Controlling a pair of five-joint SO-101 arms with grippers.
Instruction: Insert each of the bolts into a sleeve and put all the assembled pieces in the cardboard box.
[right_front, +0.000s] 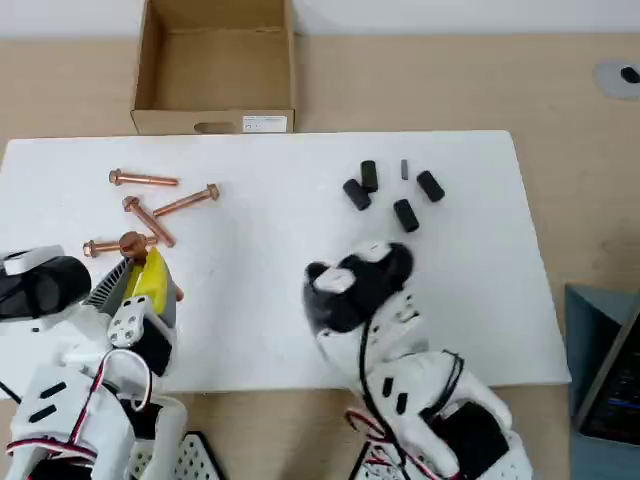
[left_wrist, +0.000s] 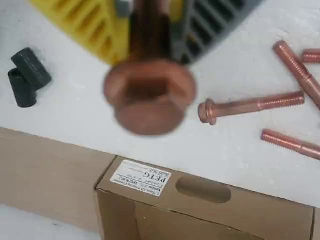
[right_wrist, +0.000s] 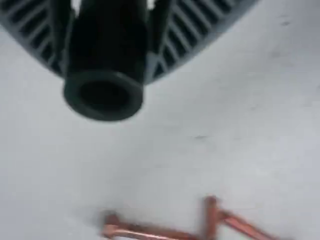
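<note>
The left gripper (left_wrist: 150, 40) clamps a bolt (left_wrist: 150, 95) by its shank, head pointing far, while well apart to its right the right gripper (right_wrist: 107, 67) holds a sleeve (right_wrist: 102, 95), open bore facing far-left.

White arms (right_front: 420, 385), black servos (right_front: 40, 285), red-black cables (right_front: 92, 400), yellow-grey ribbed left tool (right_front: 135, 268)

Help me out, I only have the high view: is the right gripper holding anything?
Observer: Yes. The right wrist view shows the right gripper shut on a black sleeve, open end outward.
Operator: And the left gripper?
Observer: It clamps a bolt by the shank, head sticking out.
Operator: Any bolt in that sleeve yet?
Observer: No, its bore looks empty.
</note>
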